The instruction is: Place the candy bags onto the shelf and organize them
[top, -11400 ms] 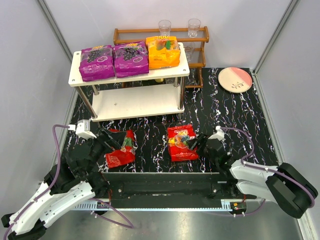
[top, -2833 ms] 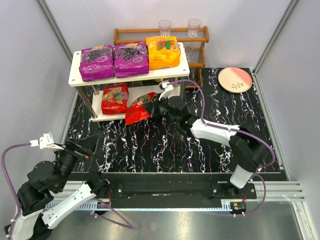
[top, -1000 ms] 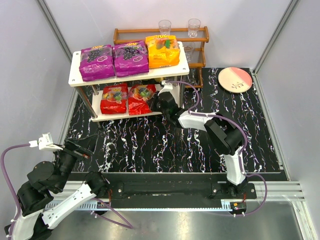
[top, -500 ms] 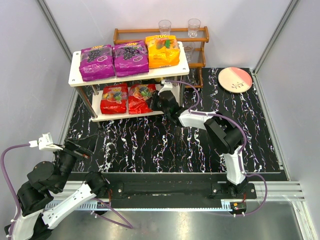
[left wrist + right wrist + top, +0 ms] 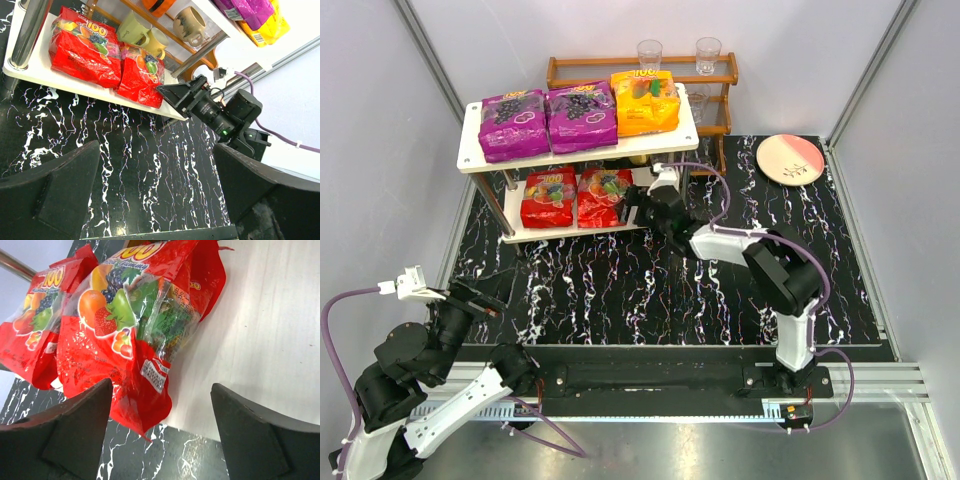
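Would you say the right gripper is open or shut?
Open: the right gripper has fingers wide apart, off the nearer red bag.

Right of the red bags [image 5: 603,196], the lower board [image 5: 260,315] lies bare, open from the front and roofed by the top board [image 5: 472,150]. The right gripper [image 5: 630,203], jaws spread, fills that gap's mouth. Up top, three bags [image 5: 582,115] cover everything; the table [image 5: 620,290] in front lies open.

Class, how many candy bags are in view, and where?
5. Top board of the shelf: left purple bag, middle purple bag, right orange bag. Lower board: left red bag, right red bag. None seems hidden.
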Motion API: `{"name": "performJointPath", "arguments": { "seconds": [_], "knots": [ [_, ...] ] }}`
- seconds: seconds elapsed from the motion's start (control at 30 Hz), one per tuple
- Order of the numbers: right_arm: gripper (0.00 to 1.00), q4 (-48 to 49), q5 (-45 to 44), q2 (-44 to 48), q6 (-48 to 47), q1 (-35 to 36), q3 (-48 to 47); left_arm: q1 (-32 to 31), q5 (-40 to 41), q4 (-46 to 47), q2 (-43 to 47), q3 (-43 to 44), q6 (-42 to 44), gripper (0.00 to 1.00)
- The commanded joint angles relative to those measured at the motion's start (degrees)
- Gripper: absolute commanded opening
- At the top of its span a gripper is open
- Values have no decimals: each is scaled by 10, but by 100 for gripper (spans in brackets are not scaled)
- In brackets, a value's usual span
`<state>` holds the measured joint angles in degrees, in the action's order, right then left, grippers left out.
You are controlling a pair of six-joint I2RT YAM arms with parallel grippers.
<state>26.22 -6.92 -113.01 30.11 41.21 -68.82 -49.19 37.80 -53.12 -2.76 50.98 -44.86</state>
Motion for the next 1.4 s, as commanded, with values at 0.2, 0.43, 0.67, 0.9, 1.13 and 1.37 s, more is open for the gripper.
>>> {"name": "performJointPath", "arguments": {
  "seconds": [0.2, 0.43, 0.67, 0.9, 1.13, 1.37],
  "knots": [
    [98, 18, 35, 174, 8, -4, 130, 1, 10, 27, -22, 2, 7, 99],
    [100, -95, -4, 333, 1, 36, 252, 1, -6, 63, -42, -37, 2, 99],
    [100, -258, -131, 577, 15, 43, 333, 1, 0, 64, -108, -40, -1, 99],
    [100, -403, -265, 724, -7, 42, 347, 1, 4, 75, -132, -52, 2, 99],
    [100, -480, -335, 769, 35, 42, 360, 0, 13, 101, -110, -78, 8, 99],
    [100, -504, -343, 802, 43, 42, 370, 0, 9, 118, -116, -101, 11, 99]
  ]
}}
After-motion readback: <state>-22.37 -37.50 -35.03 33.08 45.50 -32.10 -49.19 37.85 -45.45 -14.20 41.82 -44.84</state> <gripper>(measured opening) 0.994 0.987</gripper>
